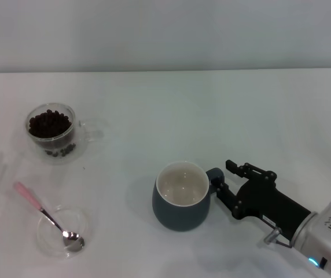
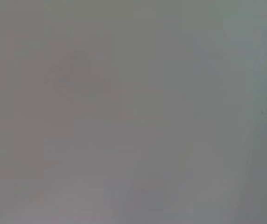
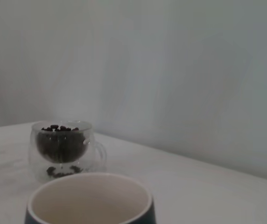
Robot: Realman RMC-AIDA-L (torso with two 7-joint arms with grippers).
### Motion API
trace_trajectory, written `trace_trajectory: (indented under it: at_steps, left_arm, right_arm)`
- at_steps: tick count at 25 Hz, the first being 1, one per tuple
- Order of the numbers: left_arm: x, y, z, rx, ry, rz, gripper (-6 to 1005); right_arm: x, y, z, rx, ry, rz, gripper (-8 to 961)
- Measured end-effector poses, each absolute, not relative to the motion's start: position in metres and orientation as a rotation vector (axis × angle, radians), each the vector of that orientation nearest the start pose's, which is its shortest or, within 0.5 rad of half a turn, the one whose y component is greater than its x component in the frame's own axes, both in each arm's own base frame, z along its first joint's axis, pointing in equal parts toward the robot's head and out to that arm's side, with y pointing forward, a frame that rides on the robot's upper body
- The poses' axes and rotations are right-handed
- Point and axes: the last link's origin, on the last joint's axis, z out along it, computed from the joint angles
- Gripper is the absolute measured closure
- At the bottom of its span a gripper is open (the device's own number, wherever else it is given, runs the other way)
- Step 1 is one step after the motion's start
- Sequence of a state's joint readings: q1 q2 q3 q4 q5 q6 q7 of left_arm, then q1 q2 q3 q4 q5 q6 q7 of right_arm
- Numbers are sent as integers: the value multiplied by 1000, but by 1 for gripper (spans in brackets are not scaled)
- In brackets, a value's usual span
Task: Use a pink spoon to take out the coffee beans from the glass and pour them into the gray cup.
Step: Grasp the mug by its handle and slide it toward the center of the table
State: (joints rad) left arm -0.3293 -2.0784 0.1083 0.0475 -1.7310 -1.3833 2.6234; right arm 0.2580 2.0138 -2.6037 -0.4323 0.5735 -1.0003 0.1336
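The glass [image 1: 52, 136] stands at the far left, its heap of coffee beans [image 1: 50, 123] reaching near the rim. The pink spoon [image 1: 48, 216] lies near the front left, its metal bowl resting in a flat clear saucer [image 1: 51, 238] and its pink handle pointing away to the left. The gray cup [image 1: 180, 200] stands upright and empty at the front centre. My right gripper [image 1: 223, 176] is open at the cup's handle [image 1: 214, 174], one finger on either side. The right wrist view shows the cup's rim [image 3: 89, 200] close up, with the glass [image 3: 61, 149] and beans [image 3: 59, 128] beyond. My left gripper is out of view.
Everything stands on a white table [image 1: 212, 110], with a pale wall behind its far edge. The left wrist view shows only a blank grey surface [image 2: 133, 112].
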Motion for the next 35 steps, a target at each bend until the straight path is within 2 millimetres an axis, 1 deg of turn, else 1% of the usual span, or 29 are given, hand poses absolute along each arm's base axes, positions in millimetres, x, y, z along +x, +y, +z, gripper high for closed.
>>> trace_trajectory:
  at_steps: [5, 12, 21, 24, 29, 35]
  left_arm:
    - [-369, 276, 18, -1527, -679, -865, 232]
    - [-369, 276, 21, -1523, -669, -866, 232]
    - [-369, 277, 24, -1502, -660, -876, 231]
    - [-369, 277, 25, -1502, -659, -876, 231]
    - [-369, 277, 25, -1502, -657, -875, 230]
    - [-369, 278, 26, -1502, -656, -875, 230]
  right_arm:
    - [312, 249, -92, -2143, 481, 646, 517]
    - [318, 242, -93, -2149, 492, 627, 518]
    - [317, 235, -97, -2179, 487, 631, 519]
    - [317, 230, -96, -2175, 480, 653, 520]
    - [323, 223, -94, -2172, 501, 647, 520]
    - [327, 219, -91, -2160, 510, 651, 527]
